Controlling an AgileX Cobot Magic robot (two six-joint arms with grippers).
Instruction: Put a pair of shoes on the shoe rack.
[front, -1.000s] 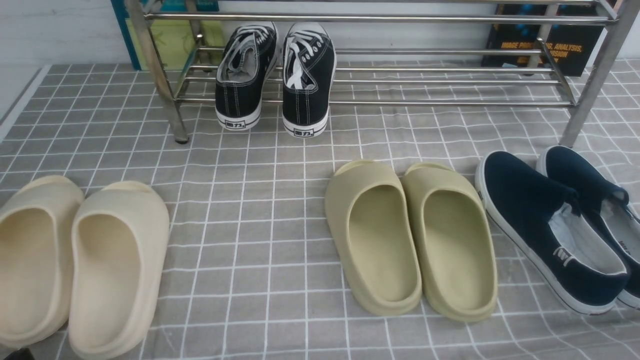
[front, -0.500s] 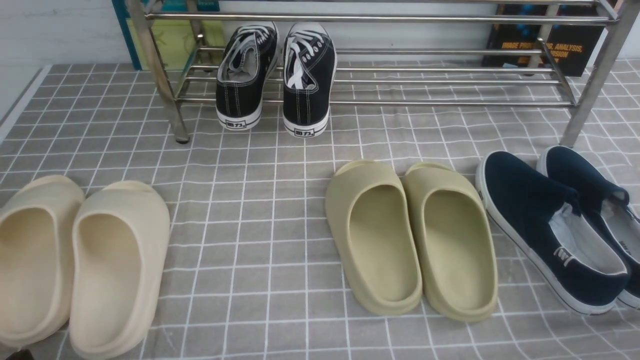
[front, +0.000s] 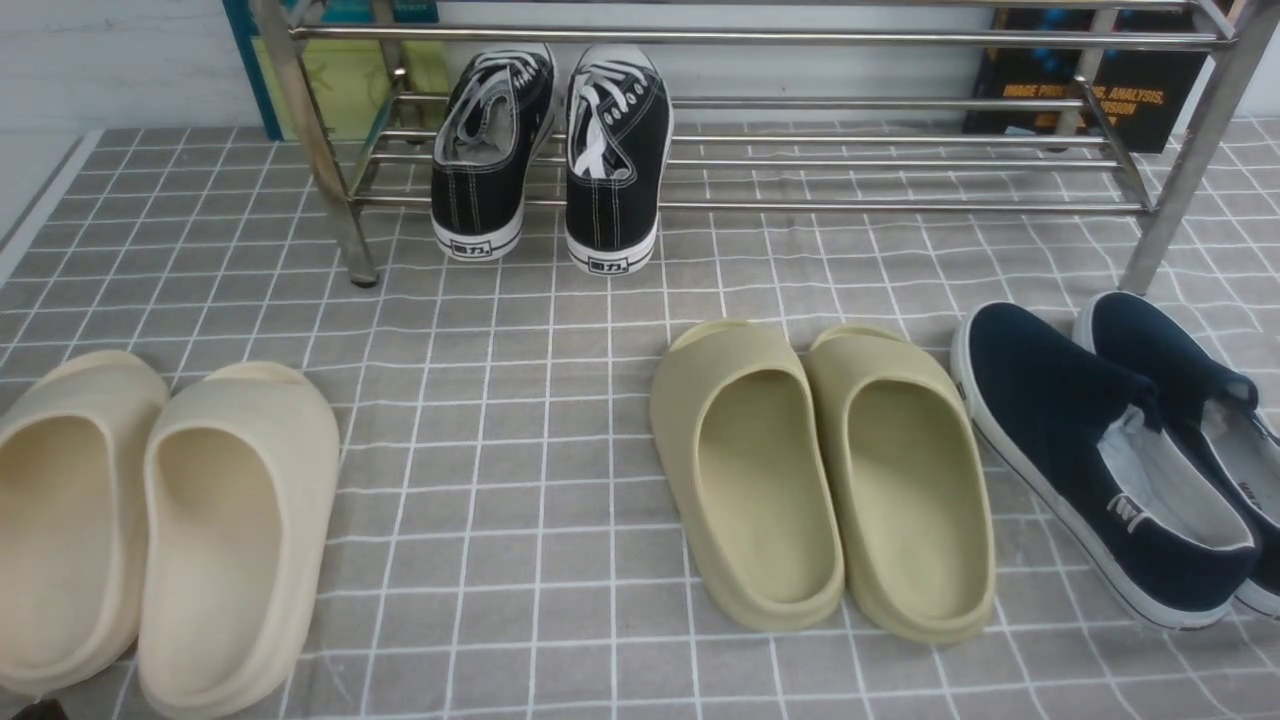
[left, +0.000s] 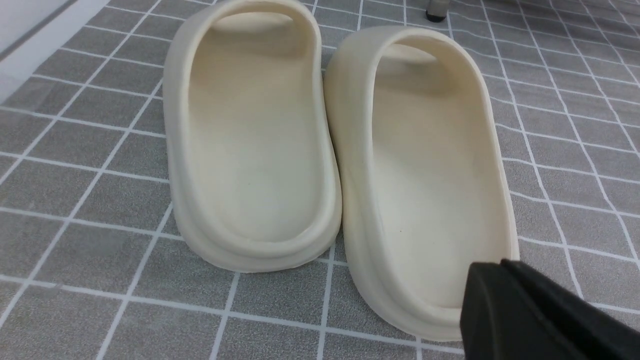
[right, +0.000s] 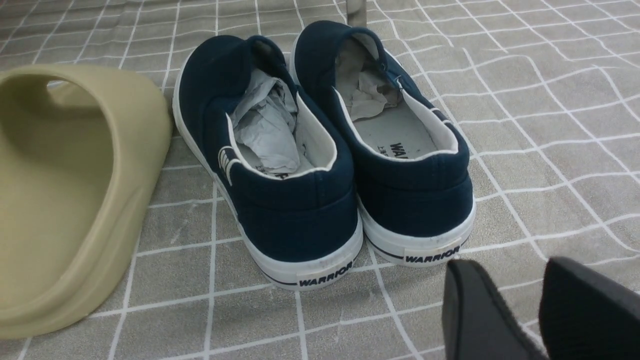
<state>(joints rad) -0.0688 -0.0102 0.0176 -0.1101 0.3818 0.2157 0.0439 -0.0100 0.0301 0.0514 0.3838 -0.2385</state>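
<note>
Front view: two black canvas lace-up sneakers w/ white laces (front: 547, 150) are seen toes-in on the lower bars of the wide shiny steel-tube shoe rack (front: 760, 160), heels overhanging the grey checked table (front: 520, 420).

Left wrist view: one dark tip of the left pincer (left: 530, 315) is seen over beige foam slides (left: 330, 150); its state can't be told.

Right wrist view: the right pincer (right: 520, 310) is seen parted, grasping nothing, near navy slip-ons (right: 325, 150).

Two sneakers (front: 548, 150), four slides (front: 740, 470), two slip-ons (front: 1090, 450).
</note>
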